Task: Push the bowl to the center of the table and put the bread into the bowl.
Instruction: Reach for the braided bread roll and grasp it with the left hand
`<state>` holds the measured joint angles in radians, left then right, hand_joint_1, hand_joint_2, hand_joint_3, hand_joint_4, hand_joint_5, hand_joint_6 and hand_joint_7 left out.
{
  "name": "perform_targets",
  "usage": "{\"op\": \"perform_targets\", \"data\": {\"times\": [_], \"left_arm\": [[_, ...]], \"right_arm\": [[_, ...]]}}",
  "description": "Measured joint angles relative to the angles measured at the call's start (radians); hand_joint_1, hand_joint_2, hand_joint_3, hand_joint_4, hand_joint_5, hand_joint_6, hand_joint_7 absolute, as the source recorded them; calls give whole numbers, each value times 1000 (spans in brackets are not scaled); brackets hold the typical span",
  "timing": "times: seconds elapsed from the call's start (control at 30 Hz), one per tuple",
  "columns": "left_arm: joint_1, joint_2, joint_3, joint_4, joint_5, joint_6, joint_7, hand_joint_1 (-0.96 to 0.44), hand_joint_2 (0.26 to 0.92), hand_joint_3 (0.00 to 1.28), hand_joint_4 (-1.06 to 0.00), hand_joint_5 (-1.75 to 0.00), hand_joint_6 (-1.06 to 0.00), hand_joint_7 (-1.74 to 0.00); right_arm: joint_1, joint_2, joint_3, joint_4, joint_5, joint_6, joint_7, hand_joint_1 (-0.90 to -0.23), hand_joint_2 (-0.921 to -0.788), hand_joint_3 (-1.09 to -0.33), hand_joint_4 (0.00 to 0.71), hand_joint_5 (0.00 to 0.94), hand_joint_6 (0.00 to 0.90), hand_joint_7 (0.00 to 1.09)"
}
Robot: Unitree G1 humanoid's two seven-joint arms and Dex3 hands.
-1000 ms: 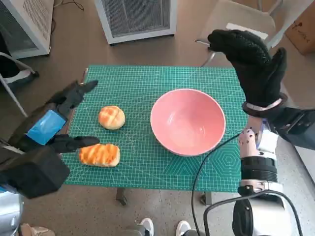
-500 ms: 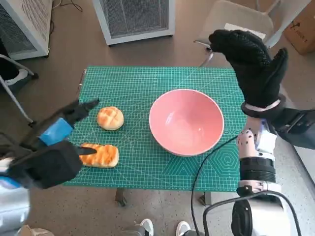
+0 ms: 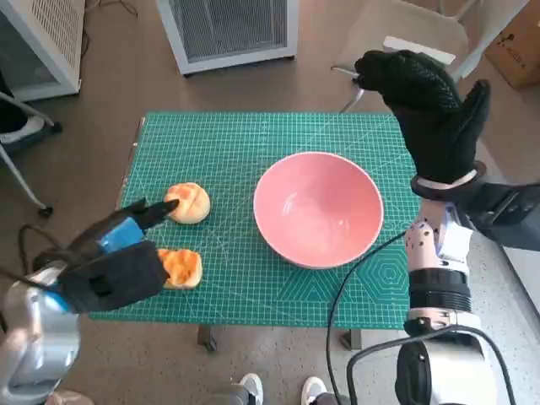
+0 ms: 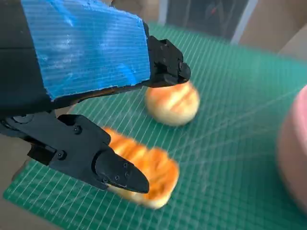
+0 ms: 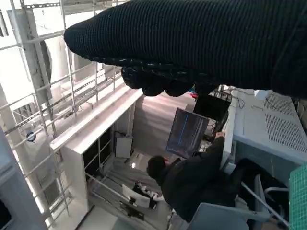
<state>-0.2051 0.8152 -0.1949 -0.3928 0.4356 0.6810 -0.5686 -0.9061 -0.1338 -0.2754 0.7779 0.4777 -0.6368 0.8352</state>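
Observation:
A pink bowl (image 3: 318,208) stands right of the middle of the green mat (image 3: 245,143); its rim (image 4: 295,158) shows blurred in the left wrist view. A round bun (image 3: 188,202) (image 4: 172,103) lies on the left part of the mat. A long toasted bread (image 3: 180,267) (image 4: 144,172) lies nearer the front edge. My left hand (image 3: 118,253) hovers over the long bread with its fingers (image 4: 115,170) spread, one reaching toward the bun, holding nothing. My right hand (image 3: 430,110) is raised upright beyond the mat's right edge, empty.
White slatted units (image 3: 228,29) stand on the floor behind the table, with a chair (image 3: 405,34) at the back right. A black cable (image 3: 350,283) loops over the mat's front right. Shoes (image 3: 253,388) show below the front edge. A seated person (image 5: 192,182) appears in the right wrist view.
My left hand has moved down and in over the long bread, now covering its left end. The right hand and the bowl have stayed put. The view has shifted slightly.

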Motion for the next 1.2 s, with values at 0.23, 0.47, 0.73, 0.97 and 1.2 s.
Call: {"op": "perform_targets", "data": {"times": [0.23,0.47,0.73,0.97,1.2], "left_arm": [[-30,-14,-54,40,43,13,-2,-206,746,0,-127,-7,-321,-22],[-47,-38,-103,98,76,21,-11,-223,745,0,-131,-4,-327,-15],[-85,-55,-157,189,113,22,-26,-230,742,0,-133,-2,-329,-10],[-117,-81,-202,275,142,23,-46,-164,737,0,-191,-25,-396,-35],[-144,-97,-215,327,162,16,-44,-52,748,5,-520,-313,-580,-85]], "right_arm": [[1,1,0,-2,1,1,0,-639,-921,-710,260,4,283,185],[1,1,0,-9,3,8,2,-640,-921,-709,261,4,279,192],[5,-1,2,-19,8,11,2,-644,-921,-707,262,3,275,200],[6,-7,0,-19,8,10,3,-646,-921,-703,263,3,271,205],[6,-8,-1,-18,8,6,3,-645,-921,-702,264,3,267,209]]}}
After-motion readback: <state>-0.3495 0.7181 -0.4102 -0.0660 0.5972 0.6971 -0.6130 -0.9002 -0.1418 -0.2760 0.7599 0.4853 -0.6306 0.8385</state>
